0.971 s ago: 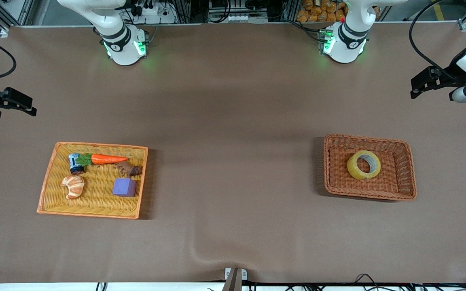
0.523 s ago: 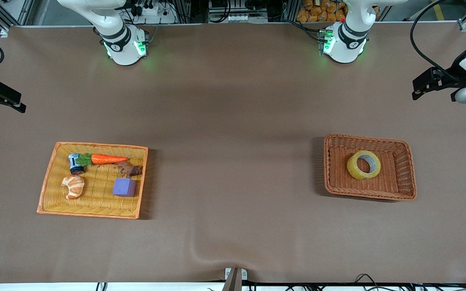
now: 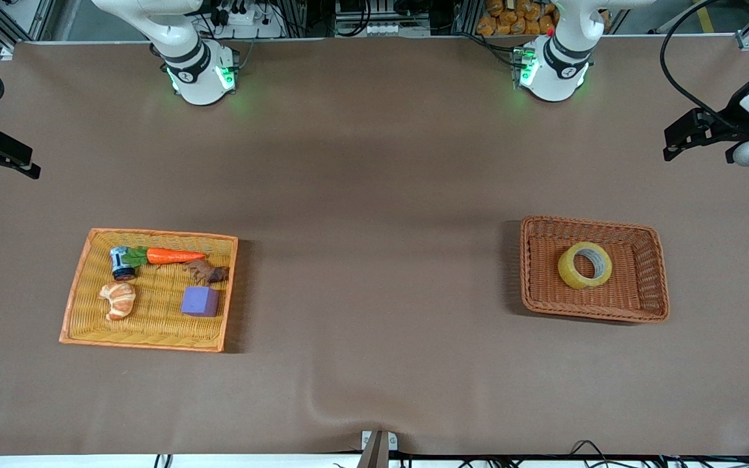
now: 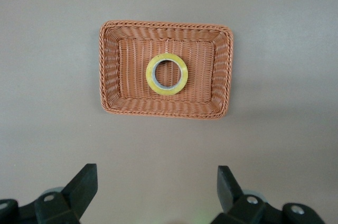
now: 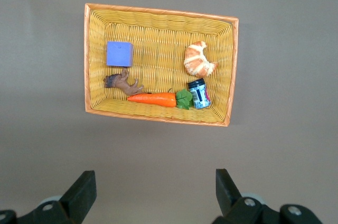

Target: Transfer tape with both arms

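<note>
The tape lies flat in the middle of the brown wicker basket, its hollow centre facing up, on the counter toward my left arm's end. My left tool hangs high over bare counter just beside that basket, fingers spread wide and holding nothing. Well apart from the brown basket, toward my right arm's end, stands the yellow basket with a carrot, croissant, purple cube, small can and brown figure. My right tool waits high above it, also wide open and empty.
</note>
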Motion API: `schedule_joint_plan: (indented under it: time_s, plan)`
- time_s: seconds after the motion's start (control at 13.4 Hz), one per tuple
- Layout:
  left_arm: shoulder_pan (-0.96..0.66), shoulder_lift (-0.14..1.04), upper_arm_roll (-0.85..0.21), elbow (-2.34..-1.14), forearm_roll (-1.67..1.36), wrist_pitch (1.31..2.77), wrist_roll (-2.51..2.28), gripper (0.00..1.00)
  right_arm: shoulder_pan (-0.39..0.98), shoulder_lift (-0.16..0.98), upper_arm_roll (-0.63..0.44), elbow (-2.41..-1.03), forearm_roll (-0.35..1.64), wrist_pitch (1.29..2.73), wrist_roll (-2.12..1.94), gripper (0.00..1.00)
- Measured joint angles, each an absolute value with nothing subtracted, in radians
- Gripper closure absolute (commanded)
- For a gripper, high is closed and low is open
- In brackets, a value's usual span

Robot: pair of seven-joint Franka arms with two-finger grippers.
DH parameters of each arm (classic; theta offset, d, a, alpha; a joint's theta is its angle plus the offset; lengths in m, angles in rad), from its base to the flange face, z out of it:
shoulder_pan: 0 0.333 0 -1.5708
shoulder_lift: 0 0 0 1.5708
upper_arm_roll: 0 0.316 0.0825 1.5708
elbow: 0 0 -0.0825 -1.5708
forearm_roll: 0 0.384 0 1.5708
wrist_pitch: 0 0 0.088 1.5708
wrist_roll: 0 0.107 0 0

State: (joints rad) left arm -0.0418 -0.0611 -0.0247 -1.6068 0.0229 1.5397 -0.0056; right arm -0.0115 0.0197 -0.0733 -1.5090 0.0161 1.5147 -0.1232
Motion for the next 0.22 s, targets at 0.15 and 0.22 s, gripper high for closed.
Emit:
schedule_joint_plan:
  time_s: [0.15,0.22]
  plan:
    - [-0.042,-0.061,-0.024,-1.607,0.023,1.54,-0.006,0.0,-0.012,0.02,-0.074,-1.51,0.016,1.514,-0.117,0.0]
    - [-0.042,-0.061,-0.024,-1.607,0.023,1.54,-0.006,0.0,-0.012,0.02,-0.073,-1.51,0.016,1.513,-0.105,0.0]
